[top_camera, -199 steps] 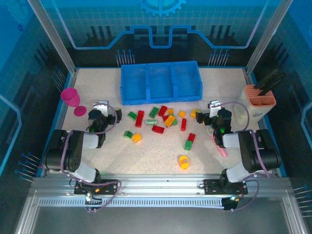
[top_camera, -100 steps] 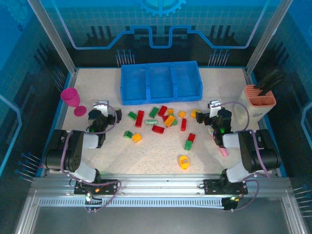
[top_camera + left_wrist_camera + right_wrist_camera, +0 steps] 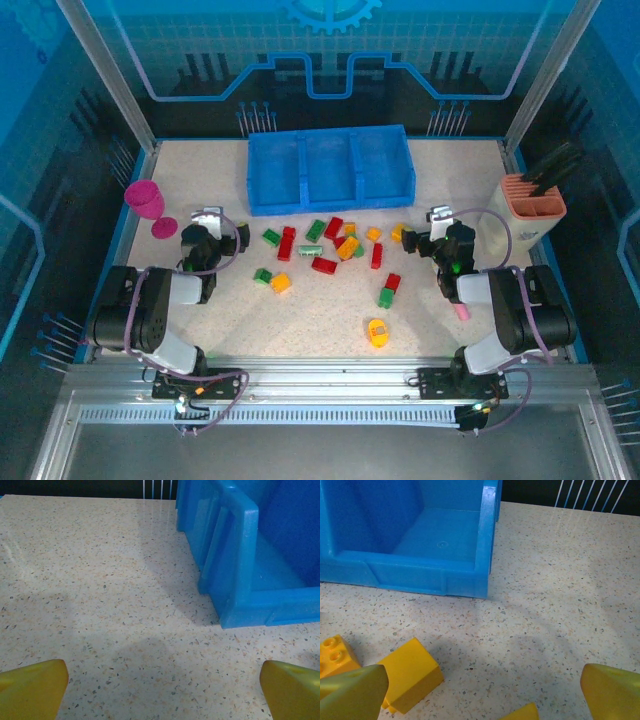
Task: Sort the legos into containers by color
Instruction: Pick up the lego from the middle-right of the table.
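In the overhead view the legos (image 3: pixel 324 265) lie loose on the speckled tabletop (image 3: pixel 300 320) across the middle of the frame, red, green and yellow-orange mixed, all in front of the blue tray (image 3: pixel 330 206), which sits in the upper middle with its three compartments side by side. One yellow piece (image 3: pixel 377 332) lies apart from the others, lower and right of centre, and a red brick (image 3: pixel 393 282) touches a green brick (image 3: pixel 385 297) just above it. The left gripper (image 3: pixel 208 238) sits left of the scatter, near a magenta cup (image 3: pixel 146 198); its wrist view shows its yellow fingers (image 3: pixel 35 680) spread wide at the bottom corners, released, with bare tabletop between them and the tray's corner wall (image 3: pixel 240 555) at the upper right. The right gripper (image 3: pixel 443 240) sits at the right end of the scatter, beside a beige holder (image 3: pixel 533 208), with a pink stick (image 3: pixel 457 305) just below it. It is also released, its fingers (image 3: pixel 352 690) wide apart, with a yellow block (image 3: pixel 410 675) and an orange studded brick (image 3: pixel 335 655) on the tabletop at the lower left, near the left finger, and the tray's end compartment (image 3: pixel 485 540) at the upper left.
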`<act>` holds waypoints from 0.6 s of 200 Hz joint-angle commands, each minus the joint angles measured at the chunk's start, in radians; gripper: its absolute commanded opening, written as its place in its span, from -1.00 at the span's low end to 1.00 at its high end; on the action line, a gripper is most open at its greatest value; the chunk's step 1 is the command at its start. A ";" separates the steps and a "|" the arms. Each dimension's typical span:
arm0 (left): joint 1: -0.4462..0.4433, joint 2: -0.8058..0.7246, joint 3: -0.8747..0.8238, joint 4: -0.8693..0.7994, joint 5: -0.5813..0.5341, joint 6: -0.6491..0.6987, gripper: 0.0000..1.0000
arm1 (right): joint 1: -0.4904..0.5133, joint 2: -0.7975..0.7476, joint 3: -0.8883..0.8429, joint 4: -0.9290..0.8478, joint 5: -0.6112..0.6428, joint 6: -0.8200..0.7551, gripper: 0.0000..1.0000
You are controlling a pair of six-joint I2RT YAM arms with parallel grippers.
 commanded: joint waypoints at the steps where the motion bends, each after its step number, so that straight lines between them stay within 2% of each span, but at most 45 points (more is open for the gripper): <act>1: -0.007 0.012 0.018 0.036 0.020 -0.023 0.99 | -0.017 0.008 0.021 0.041 -0.014 -0.012 0.99; 73: -0.007 -0.014 0.015 0.028 0.017 -0.024 0.99 | -0.017 -0.013 0.003 0.063 0.016 -0.001 1.00; 90: -0.012 -0.141 0.066 -0.173 -0.006 -0.023 0.99 | -0.015 -0.104 0.001 -0.004 0.048 0.005 1.00; 120: -0.081 -0.404 0.178 -0.479 -0.137 -0.037 0.99 | 0.013 -0.297 0.037 -0.196 0.111 0.029 1.00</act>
